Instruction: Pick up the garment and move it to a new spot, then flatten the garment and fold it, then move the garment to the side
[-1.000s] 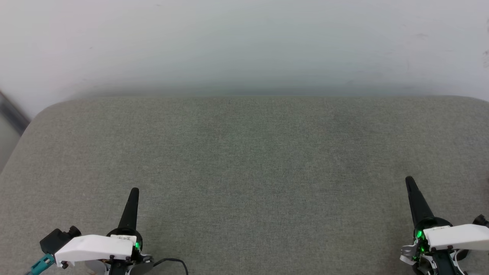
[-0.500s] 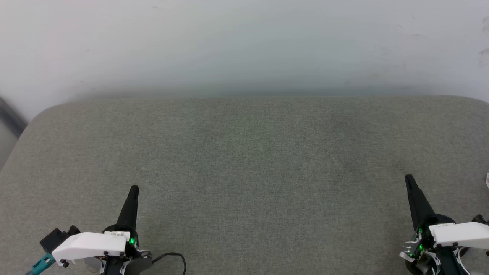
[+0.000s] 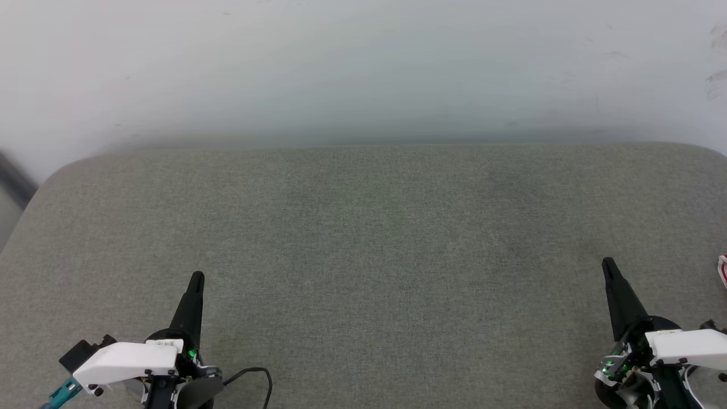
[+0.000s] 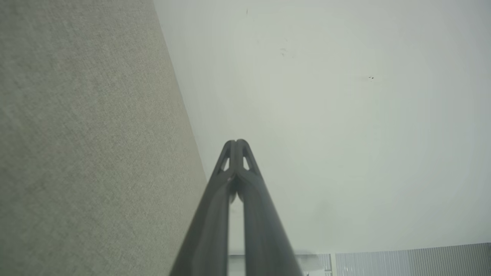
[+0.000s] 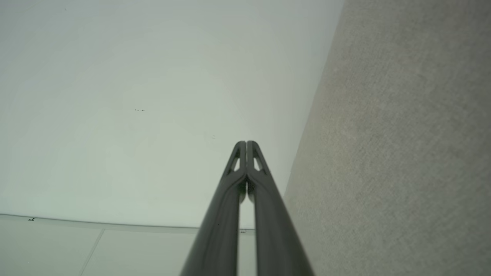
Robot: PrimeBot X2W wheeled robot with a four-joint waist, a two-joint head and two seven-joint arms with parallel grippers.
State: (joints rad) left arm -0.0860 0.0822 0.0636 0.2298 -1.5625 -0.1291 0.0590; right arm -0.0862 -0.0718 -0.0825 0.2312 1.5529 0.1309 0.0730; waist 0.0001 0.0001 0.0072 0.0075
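A thin sliver of red and white fabric, apparently the garment [image 3: 723, 270], pokes in at the right edge of the head view; the rest of it is out of frame. My left gripper [image 3: 196, 276] is at the lower left over the grey cloth-covered surface [image 3: 363, 238], shut with nothing in it. At the lower right, a little left of the sliver and apart from it, my right gripper [image 3: 609, 264] is also shut and empty. In the wrist views the left gripper [image 4: 237, 142] and the right gripper [image 5: 246, 143] have their fingertips pressed together.
A white wall [image 3: 363, 68] rises right behind the grey surface's far edge. The surface's rounded left corner [image 3: 54, 170] borders a dark strip [image 3: 11, 176]. A black cable [image 3: 250, 375] loops beside the left wrist.
The head view has shifted slightly, bringing the red and white sliver in at the right edge. Both grippers stay shut and keep nearly the same places.
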